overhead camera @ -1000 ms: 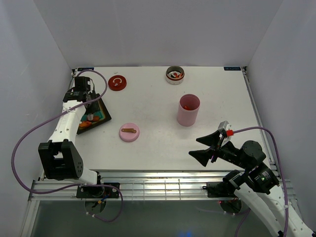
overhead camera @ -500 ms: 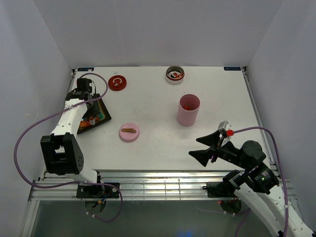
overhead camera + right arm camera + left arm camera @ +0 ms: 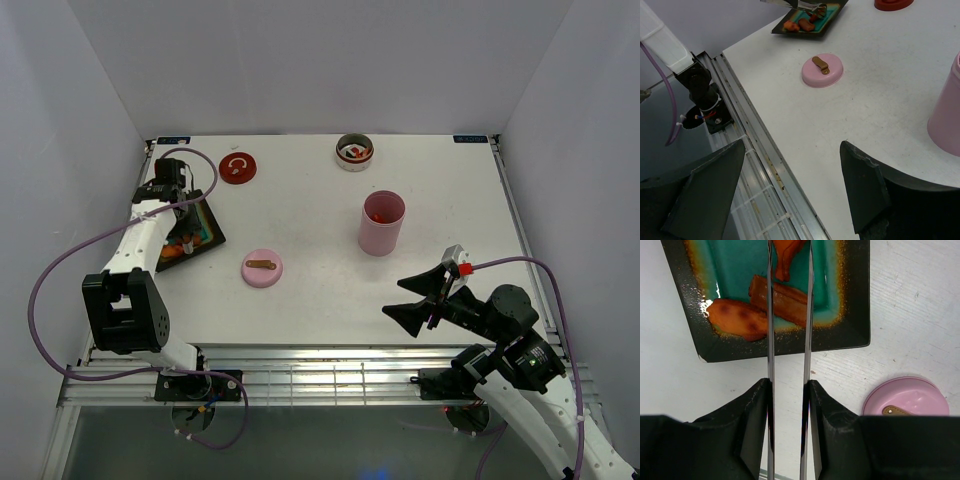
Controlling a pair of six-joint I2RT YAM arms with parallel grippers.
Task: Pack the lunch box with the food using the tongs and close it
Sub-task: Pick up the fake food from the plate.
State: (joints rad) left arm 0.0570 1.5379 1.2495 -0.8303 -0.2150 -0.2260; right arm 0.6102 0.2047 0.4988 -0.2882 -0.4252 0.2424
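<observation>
Since a second ago the left arm has shifted slightly, and its left pincer (image 3: 171,183) hangs over the black tray (image 3: 214,237) near the far-left corner. Close up, it squeezes the tongs (image 3: 769,315), whose arms run nearly parallel with their tips over the orange food (image 3: 737,319) in the tray. The right pincer (image 3: 792,150) gapes wide and empty above the worktop's (image 3: 880,100) near edge.

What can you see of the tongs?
The tongs show as two thin, shiny silvery arms, nearly parallel with a narrow gap. The left gripper clamps them, one black finger against each arm. They reach over the black, teal-lined tray, flanking an orange food piece; tips and joint fall outside the wrist view.
</observation>
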